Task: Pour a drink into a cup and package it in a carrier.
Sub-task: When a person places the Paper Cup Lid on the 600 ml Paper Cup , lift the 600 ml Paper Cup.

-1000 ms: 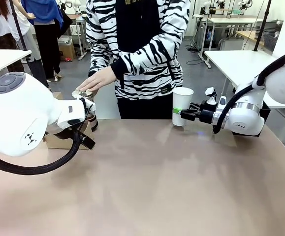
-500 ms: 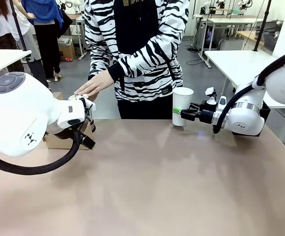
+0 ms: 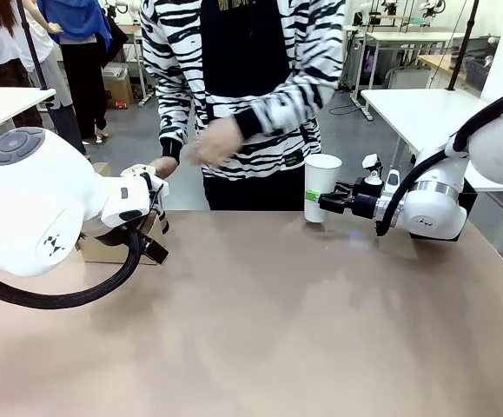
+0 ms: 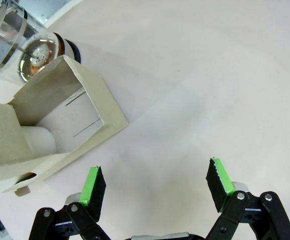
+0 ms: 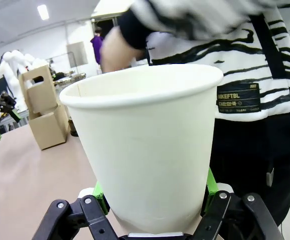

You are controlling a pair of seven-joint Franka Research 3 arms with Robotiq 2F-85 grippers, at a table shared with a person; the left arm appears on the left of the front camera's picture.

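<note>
My right gripper (image 3: 320,201) (image 5: 155,200) is shut on the tall white paper cup (image 3: 322,186) (image 5: 145,145), holding it upright near the table's far edge in front of the person. The brown cardboard carrier (image 4: 59,125) (image 5: 43,112) stands at the far left of the table, with something white and rounded showing inside it. A clear glass jug (image 4: 27,42) stands just behind the carrier, with amber-brown drink (image 4: 34,59) at its bottom. My left gripper (image 4: 156,185) (image 3: 157,224) hovers open over bare table next to the carrier, its green pads (image 4: 93,186) wide apart.
The person in a striped top stands at the far edge, with one hand (image 3: 216,142) at waist height and the other hand (image 3: 164,165) low by the jug. The brown tabletop (image 3: 260,321) stretches bare between the arms. Other tables stand behind.
The person's hand has lifted off the jug area at the left and swung right to waist height. Neither arm has moved, and the cup stays gripped.
</note>
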